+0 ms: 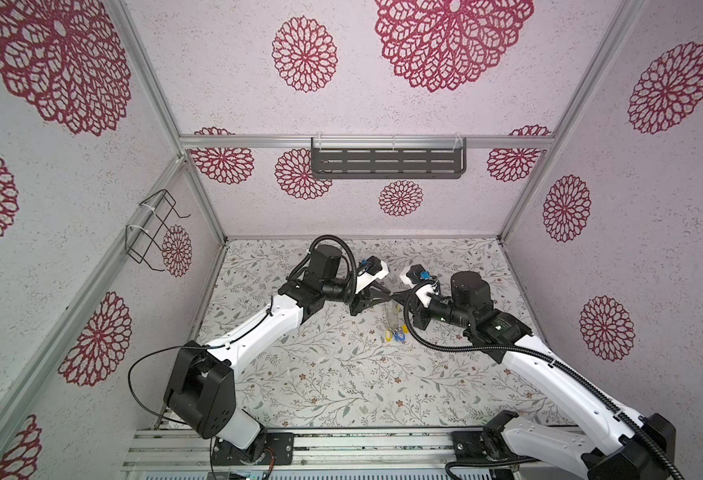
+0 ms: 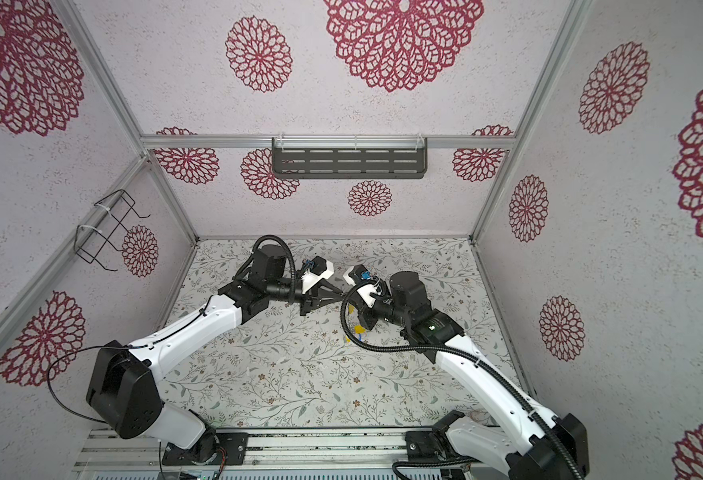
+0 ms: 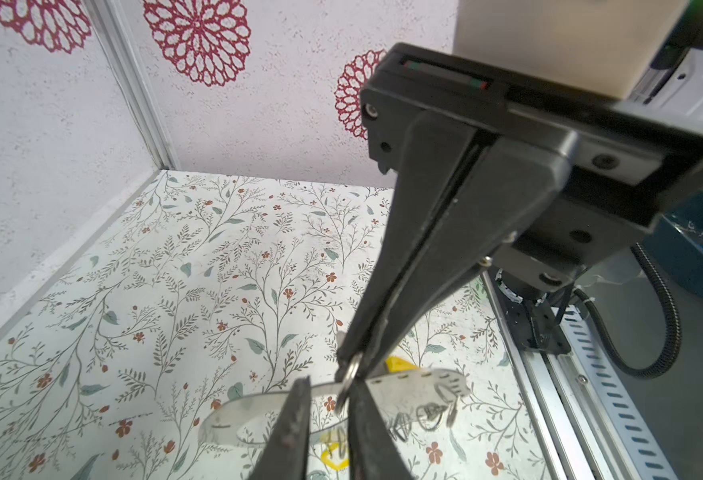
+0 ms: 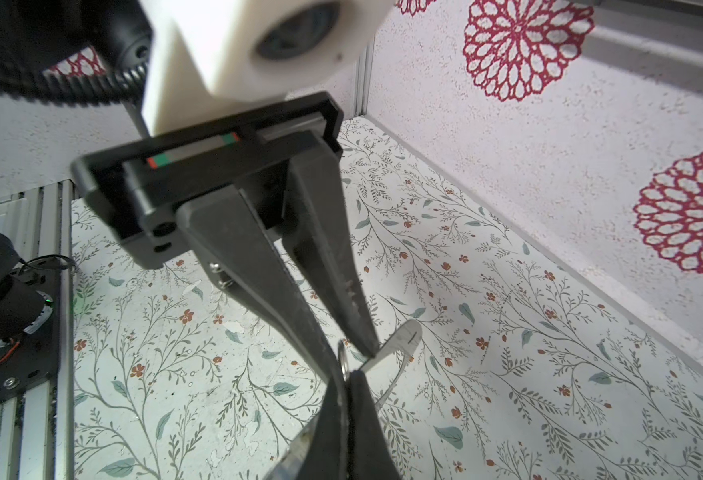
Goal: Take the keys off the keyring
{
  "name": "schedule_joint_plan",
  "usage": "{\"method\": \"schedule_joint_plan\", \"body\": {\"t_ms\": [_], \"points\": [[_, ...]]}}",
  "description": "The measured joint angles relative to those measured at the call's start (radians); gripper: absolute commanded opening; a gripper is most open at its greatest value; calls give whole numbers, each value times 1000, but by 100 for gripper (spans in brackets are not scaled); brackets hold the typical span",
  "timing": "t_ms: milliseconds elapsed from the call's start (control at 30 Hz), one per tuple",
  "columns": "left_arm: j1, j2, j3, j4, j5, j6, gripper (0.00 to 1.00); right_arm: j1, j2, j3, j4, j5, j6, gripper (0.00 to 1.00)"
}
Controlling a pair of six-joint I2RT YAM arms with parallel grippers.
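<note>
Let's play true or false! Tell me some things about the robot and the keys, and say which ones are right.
1. The right gripper pinches a small silver ring. True.
2. The keyring lies flat on the table. False: the right gripper holds it up off the table.
3. Some of the keys are yellow. True.
4. Blue stars cover the walls. False: they have red flowers.
5. The two grippers are far apart. False: their tips nearly touch over the middle of the table.
</note>
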Motion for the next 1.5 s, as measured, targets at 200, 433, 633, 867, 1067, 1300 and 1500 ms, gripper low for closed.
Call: {"method": "schedule_joint_plan", "body": {"t_ms": [200,433,633,867,1067,1300,1500], "points": [[2,22,17,-17,27,-11,0,-5,9,-3,0,12,-1,0],[-1,31,27,-35,9,-46,0,-5,2,-39,53,38,41,42],[0,47,2,91,-71,-203,0,-20,-5,-27,50,133,171,62],[27,148,82,89,-41,-342,0,-171,2,61,15,31,320,56],[89,170,177,114,6,-448,0,-229,95,129,29,-61,414,52],[109,167,183,232,22,-583,0,-235,205,81,138,-117,462,54],[123,197,221,381,105,-783,0,-234,238,76,209,-167,481,53]]}}
